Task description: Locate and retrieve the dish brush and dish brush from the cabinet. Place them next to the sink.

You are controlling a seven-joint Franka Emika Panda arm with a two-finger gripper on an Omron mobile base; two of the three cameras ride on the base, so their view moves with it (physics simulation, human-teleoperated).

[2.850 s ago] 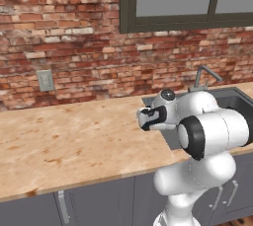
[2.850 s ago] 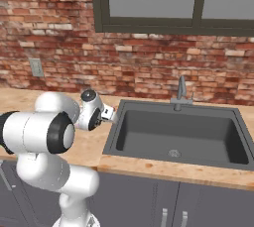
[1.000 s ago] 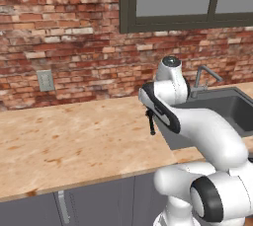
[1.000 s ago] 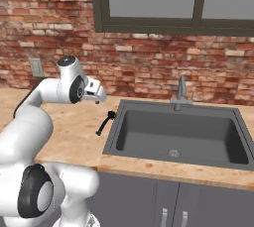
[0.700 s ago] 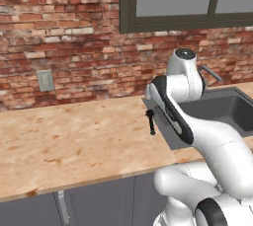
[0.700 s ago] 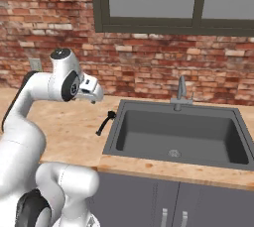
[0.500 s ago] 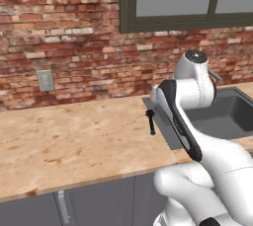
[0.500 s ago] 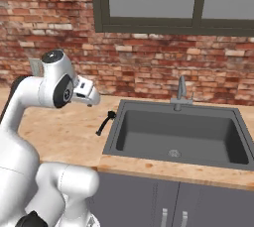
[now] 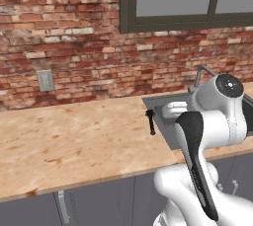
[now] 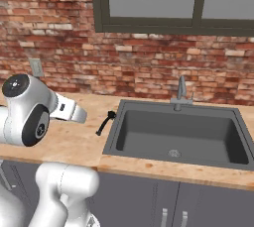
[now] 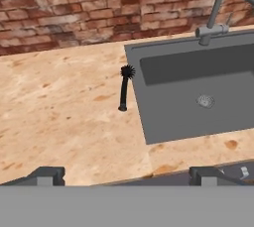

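The hand (image 11: 127,176) has its fingers wide apart and holds nothing; it looks down at the counter (image 11: 59,107) from above. The black dish brush (image 11: 124,88) lies on the counter just beside the left rim of the sink (image 11: 198,92), so I judge this one is done. The cream brush must yet be fetched from the cabinet. The sink basin holds only its drain (image 11: 205,101).

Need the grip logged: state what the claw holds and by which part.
Nothing: the claw is open, and the black dish brush lies on the counter.
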